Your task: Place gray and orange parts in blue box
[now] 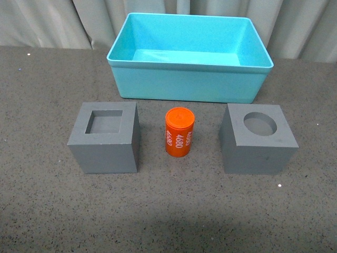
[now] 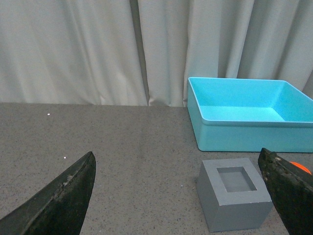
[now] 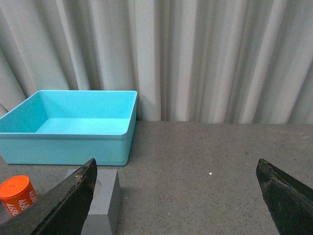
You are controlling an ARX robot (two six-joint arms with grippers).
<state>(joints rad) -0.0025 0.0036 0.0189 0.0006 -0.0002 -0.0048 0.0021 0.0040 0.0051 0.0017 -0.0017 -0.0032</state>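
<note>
In the front view the empty blue box (image 1: 184,84) stands at the back of the dark table. In front of it stand a gray cube with a square recess (image 1: 105,138), an orange cylinder printed "4680" (image 1: 179,132) and a gray cube with a round recess (image 1: 258,138). Neither gripper shows in the front view. My left gripper (image 2: 181,191) is open and empty, with the square-recess cube (image 2: 234,193) near one finger and the box (image 2: 249,122) beyond. My right gripper (image 3: 178,196) is open and empty, with the round-recess cube (image 3: 105,198), the cylinder (image 3: 18,195) and the box (image 3: 68,125) off to one side.
Pale curtains (image 1: 63,21) hang behind the table. The dark speckled tabletop (image 1: 168,211) extends in front of the parts and to both sides of the box.
</note>
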